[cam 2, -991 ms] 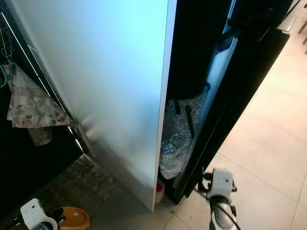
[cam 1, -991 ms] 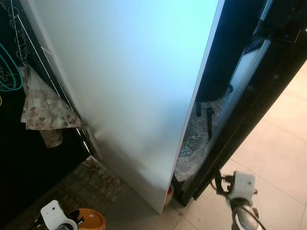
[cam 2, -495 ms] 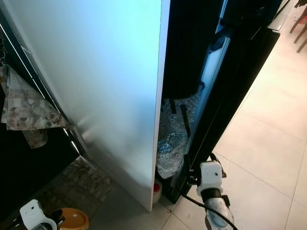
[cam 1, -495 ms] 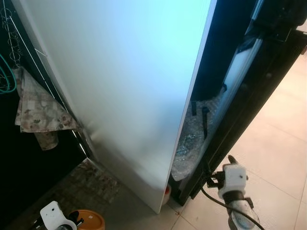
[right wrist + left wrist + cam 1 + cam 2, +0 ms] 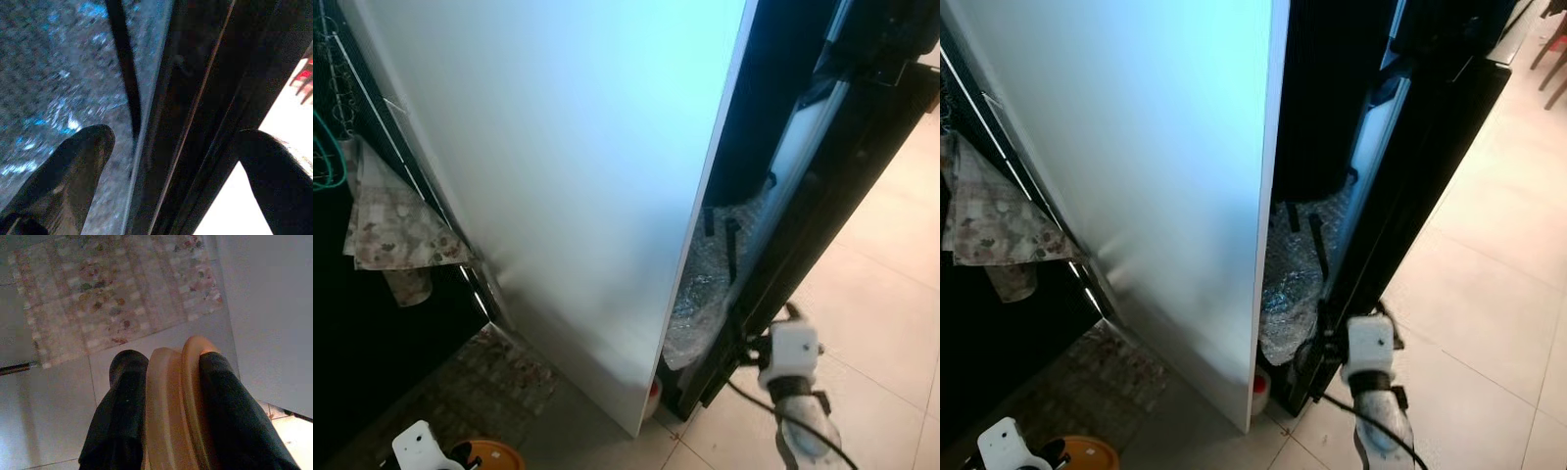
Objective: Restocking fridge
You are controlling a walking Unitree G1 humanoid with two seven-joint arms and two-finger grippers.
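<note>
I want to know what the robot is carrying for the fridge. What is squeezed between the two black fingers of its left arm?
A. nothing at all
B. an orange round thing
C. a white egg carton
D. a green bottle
B: in the left wrist view the left end effector has one black finger on each side of the orange round thing, clamping its rim.

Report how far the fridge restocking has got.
Done: nothing visibly stocked yet. In hand: left pincer grips a round orange container; right pincer, open, straddles the black fridge door's edge, which stands ajar. Left: open the door wider and put the container inside.
</note>
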